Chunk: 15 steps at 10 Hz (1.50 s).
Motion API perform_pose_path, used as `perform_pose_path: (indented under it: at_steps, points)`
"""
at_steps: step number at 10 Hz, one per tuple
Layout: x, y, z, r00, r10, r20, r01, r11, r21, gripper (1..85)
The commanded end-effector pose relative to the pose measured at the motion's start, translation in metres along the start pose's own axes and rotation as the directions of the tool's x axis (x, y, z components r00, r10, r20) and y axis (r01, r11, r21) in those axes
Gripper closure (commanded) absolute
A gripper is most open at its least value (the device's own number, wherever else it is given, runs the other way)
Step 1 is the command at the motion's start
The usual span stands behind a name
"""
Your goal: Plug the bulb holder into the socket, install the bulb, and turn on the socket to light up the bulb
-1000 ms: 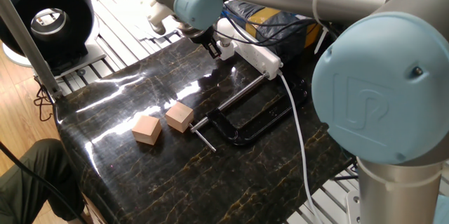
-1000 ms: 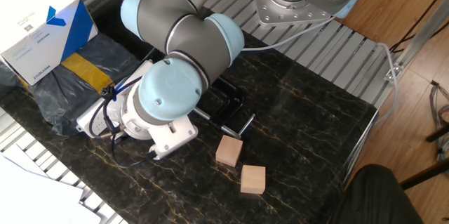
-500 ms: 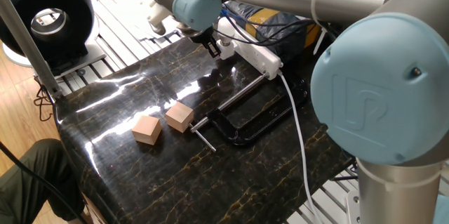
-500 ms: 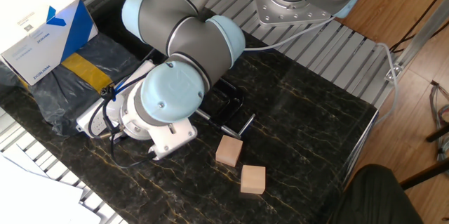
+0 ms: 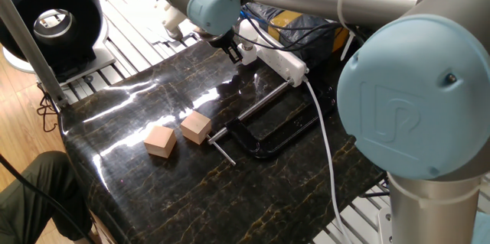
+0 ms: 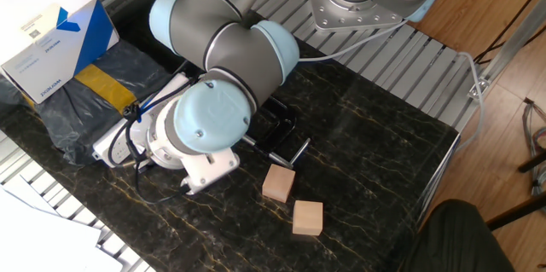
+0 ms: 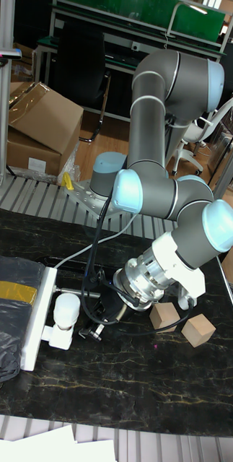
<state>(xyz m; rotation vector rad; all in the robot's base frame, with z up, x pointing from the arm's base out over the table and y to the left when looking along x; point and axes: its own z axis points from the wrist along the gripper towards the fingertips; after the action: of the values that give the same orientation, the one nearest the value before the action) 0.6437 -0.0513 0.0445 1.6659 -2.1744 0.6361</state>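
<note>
The socket (image 7: 37,317) is a long white strip at the table's left side, also seen in one fixed view as the socket (image 5: 282,60) with its white cable. The bulb holder (image 7: 57,335) sits plugged against the socket's side, and the white bulb (image 7: 66,306) stands on it. My gripper (image 7: 102,320) hovers low over the table just right of the bulb, apart from it. In one fixed view the gripper (image 5: 233,51) is beside the bulb (image 5: 246,46). Its dark fingers are too small to show whether they are open or shut. The wrist hides them in the other fixed view.
Two tan wooden cubes (image 5: 160,141) (image 5: 196,128) lie on the dark marble table. A black clamp (image 5: 268,133) lies between them and the socket. A grey bag (image 6: 85,93) and a blue-white box (image 6: 47,29) sit behind the socket. The white cable (image 5: 325,144) runs across the table.
The arm's wrist has drifted very slightly. The bulb, holder, socket and cubes have not moved.
</note>
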Motion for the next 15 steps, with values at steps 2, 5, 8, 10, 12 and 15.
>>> perform_pose_path:
  at_steps: [2, 5, 8, 10, 12, 15]
  points:
    - [0.005, 0.008, -0.004, 0.999, 0.01, -0.046, -0.011, 1.0, -0.015, 84.7]
    - [-0.006, 0.011, -0.009, 1.0, 0.015, -0.018, -0.016, 0.999, -0.035, 84.7]
    - [-0.009, 0.011, -0.006, 1.0, 0.02, 0.013, -0.019, 0.999, -0.048, 84.7]
    - [-0.011, 0.014, -0.008, 0.999, 0.026, 0.024, -0.025, 0.998, -0.056, 84.7]
    - [-0.015, 0.018, -0.012, 0.998, 0.034, 0.045, -0.031, 0.997, -0.074, 84.7]
    - [-0.025, 0.024, -0.017, 0.995, 0.053, 0.081, -0.045, 0.994, -0.103, 84.7]
